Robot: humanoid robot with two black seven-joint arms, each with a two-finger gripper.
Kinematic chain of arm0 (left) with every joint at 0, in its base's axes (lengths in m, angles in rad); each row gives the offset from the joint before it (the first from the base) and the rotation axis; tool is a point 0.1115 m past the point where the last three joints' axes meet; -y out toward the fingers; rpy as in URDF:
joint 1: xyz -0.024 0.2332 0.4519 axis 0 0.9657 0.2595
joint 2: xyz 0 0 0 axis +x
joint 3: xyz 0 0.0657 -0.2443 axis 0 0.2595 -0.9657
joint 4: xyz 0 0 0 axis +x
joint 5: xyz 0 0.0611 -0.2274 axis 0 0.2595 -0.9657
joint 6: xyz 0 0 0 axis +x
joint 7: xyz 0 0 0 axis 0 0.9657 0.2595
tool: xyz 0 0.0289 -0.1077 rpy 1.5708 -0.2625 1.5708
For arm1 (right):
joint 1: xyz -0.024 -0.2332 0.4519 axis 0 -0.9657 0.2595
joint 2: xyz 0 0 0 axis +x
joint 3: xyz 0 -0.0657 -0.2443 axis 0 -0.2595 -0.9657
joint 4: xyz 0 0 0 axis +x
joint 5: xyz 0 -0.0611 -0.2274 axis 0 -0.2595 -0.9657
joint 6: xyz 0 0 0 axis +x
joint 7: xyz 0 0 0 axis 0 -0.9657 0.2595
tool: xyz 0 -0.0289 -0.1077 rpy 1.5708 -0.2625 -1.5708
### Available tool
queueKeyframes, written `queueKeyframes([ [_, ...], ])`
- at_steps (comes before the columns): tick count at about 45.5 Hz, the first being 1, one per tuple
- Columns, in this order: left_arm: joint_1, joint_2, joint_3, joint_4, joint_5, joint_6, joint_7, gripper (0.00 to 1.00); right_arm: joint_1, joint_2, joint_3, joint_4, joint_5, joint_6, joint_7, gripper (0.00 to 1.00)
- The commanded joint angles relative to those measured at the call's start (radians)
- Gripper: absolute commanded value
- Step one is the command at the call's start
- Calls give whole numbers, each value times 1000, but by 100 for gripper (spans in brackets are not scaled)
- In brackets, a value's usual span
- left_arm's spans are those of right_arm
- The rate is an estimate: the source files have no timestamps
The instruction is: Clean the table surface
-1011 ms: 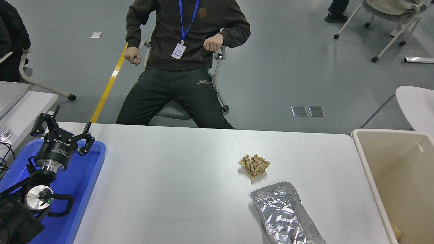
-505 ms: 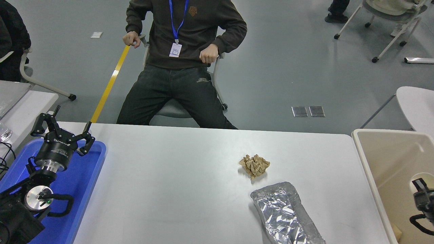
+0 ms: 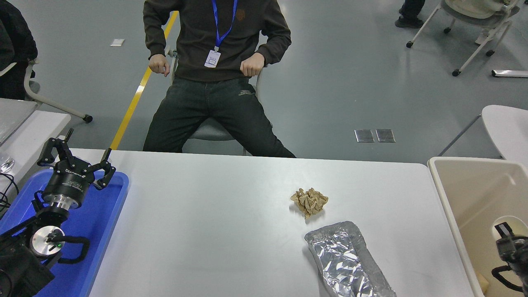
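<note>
White-grey and matte, the table surface (image 3: 214, 231) filled most of my view, running from the blue tray (image 3: 103, 247) at its left end to the beige bin (image 3: 458, 214) at its right. Two bits of litter lay on its right half: a crumpled brown paper ball (image 3: 309, 201) and, just nearer me, a flattened foil container (image 3: 346, 260), close together but apart. I judged the tabletop itself rigid and smooth, so things would slide on it easily; the paper looked light and springy, best pinched across its middle, while the foil seemed thin and crushable, better taken by its raised rim. My left gripper (image 3: 75, 161) sat parked over the tray, fingers spread wide with nothing in them. My right gripper (image 3: 509, 239) showed only partly at the right edge, over the bin, and I could not tell how its fingers stood. A person (image 3: 214, 74) sat beyond the far edge.
</note>
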Motion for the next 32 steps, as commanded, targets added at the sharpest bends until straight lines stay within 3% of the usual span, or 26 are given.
queueKeyframes([
  [1,0,0,0,-1,0,0,0,100,4,-1,-7,-1,0,-1,0,0],
  [9,0,0,0,-1,0,0,0,100,5,-1,-12,-3,0,-37,0,1],
  [15,0,0,0,-1,0,0,0,100,5,-2,-13,-3,0,-94,1,42],
  [19,0,0,0,-1,0,0,1,100,5,-2,-21,-3,0,-116,1,56],
  [23,0,0,0,1,0,0,0,100,7,-2,-21,-1,0,-131,4,77],
  [32,0,0,0,-1,0,0,0,100,12,1,-18,4,0,-139,10,88],
])
